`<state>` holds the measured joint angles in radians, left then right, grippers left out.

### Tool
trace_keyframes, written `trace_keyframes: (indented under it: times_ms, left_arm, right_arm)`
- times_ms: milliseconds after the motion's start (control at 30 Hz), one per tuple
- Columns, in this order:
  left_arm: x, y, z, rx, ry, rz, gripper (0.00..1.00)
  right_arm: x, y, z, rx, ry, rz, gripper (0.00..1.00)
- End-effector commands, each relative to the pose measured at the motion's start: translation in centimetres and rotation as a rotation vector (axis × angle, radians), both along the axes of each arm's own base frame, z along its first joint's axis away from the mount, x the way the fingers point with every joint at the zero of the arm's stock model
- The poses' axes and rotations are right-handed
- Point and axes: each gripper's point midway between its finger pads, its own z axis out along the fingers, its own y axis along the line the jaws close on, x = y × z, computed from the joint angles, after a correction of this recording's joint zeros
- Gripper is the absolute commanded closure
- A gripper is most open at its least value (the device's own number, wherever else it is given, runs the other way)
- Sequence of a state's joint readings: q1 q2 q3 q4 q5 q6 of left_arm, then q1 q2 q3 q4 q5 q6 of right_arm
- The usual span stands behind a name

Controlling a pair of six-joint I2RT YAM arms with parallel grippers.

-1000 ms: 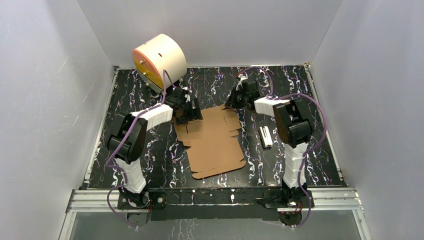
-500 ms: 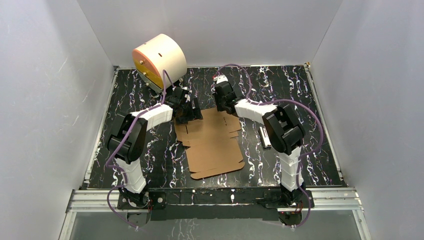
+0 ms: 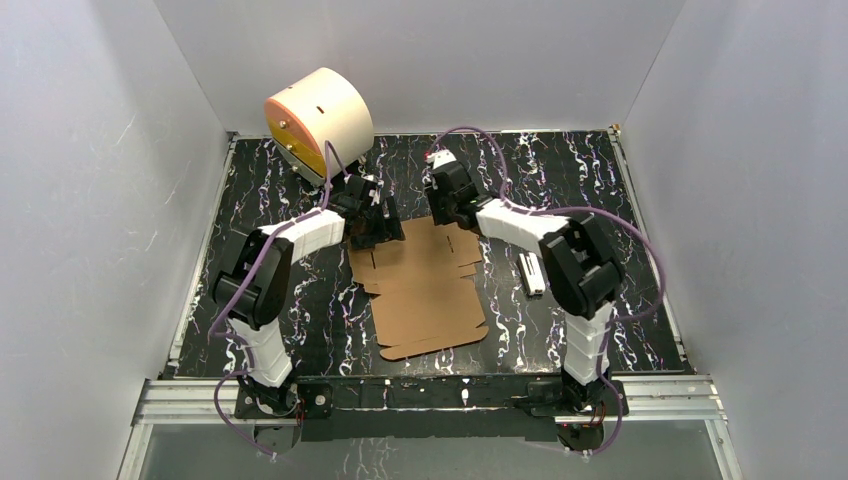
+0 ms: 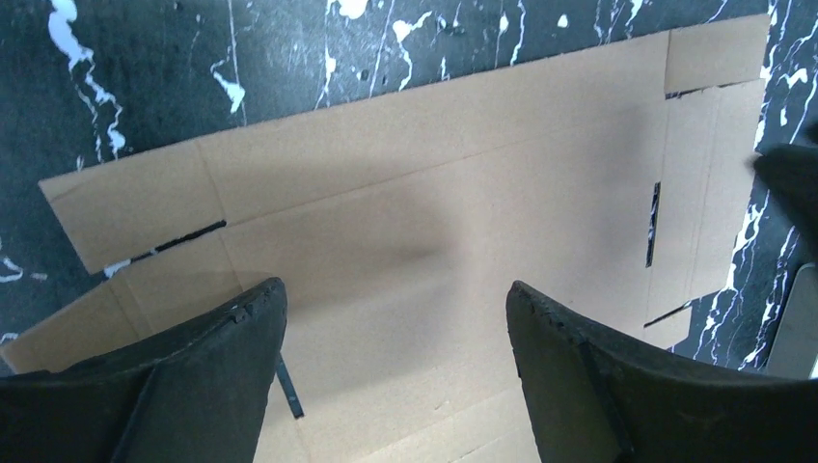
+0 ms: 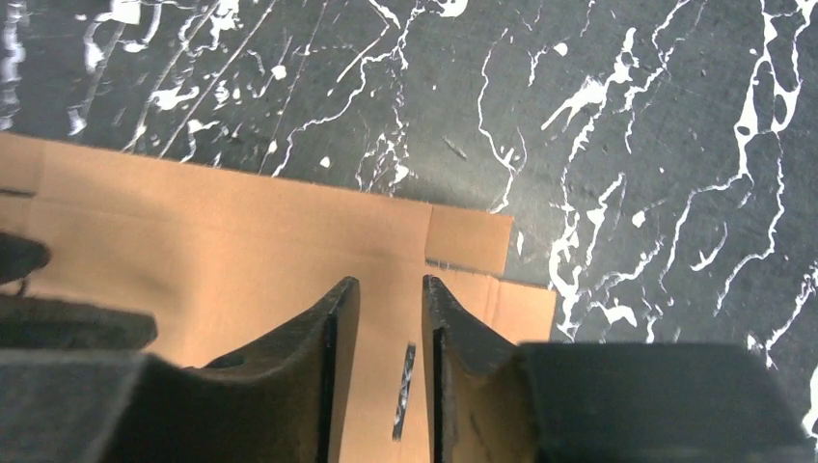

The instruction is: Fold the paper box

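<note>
The paper box [image 3: 425,285] is a flat brown die-cut cardboard sheet lying unfolded on the black marbled table. My left gripper [image 3: 372,228] is over its far left corner. In the left wrist view it [image 4: 395,294] is open wide just above the sheet [image 4: 434,193], holding nothing. My right gripper [image 3: 447,212] is over the sheet's far edge. In the right wrist view it [image 5: 390,282] has only a narrow gap between its fingers, with a slot of the sheet [image 5: 241,231] showing below and nothing held.
A cream cylinder with an orange face [image 3: 320,120] stands at the table's far left corner. A small white-and-black bar [image 3: 531,272] lies on the table just right of the sheet. Grey walls enclose the table on three sides.
My right gripper has risen a little and turned over the sheet's far edge. The left gripper and the sheet have barely moved.
</note>
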<state>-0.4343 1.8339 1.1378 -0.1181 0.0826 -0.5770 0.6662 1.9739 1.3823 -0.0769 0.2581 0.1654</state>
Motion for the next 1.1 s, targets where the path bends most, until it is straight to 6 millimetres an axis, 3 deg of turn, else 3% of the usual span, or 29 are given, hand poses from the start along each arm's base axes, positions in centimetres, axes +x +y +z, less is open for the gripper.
trace_keyframes:
  times_ms: [0, 67, 233, 433, 633, 1067]
  left_arm:
    - [-1.2, 0.8, 2.2, 0.019, -0.012, 0.012, 0.19]
    - [-1.4, 0.9, 2.9, 0.014, -0.018, 0.012, 0.18]
    - [-2.6, 0.2, 4.5, -0.010, -0.040, -0.002, 0.18]
    - [-4.3, -2.2, 5.1, -0.028, -0.054, -0.049, 0.18]
    - [-5.0, -4.5, 3.8, -0.001, -0.040, -0.108, 0.18]
    - [-5.5, -4.5, -0.4, 0.042, 0.042, -0.111, 0.19]
  right_arm:
    - [-0.9, -1.4, 5.1, 0.175, -0.018, 0.025, 0.58]
    - [-2.0, -2.3, 5.1, 0.225, 0.009, 0.035, 0.52]
    - [-4.2, -5.3, 3.4, 0.352, 0.104, 0.005, 0.50]
    - [-6.0, -7.5, 1.3, 0.426, 0.175, -0.031, 0.50]
    - [-6.4, -8.9, -0.2, 0.446, 0.224, -0.071, 0.50]
    - [-7.1, -9.9, -2.8, 0.417, 0.270, -0.119, 0.50]
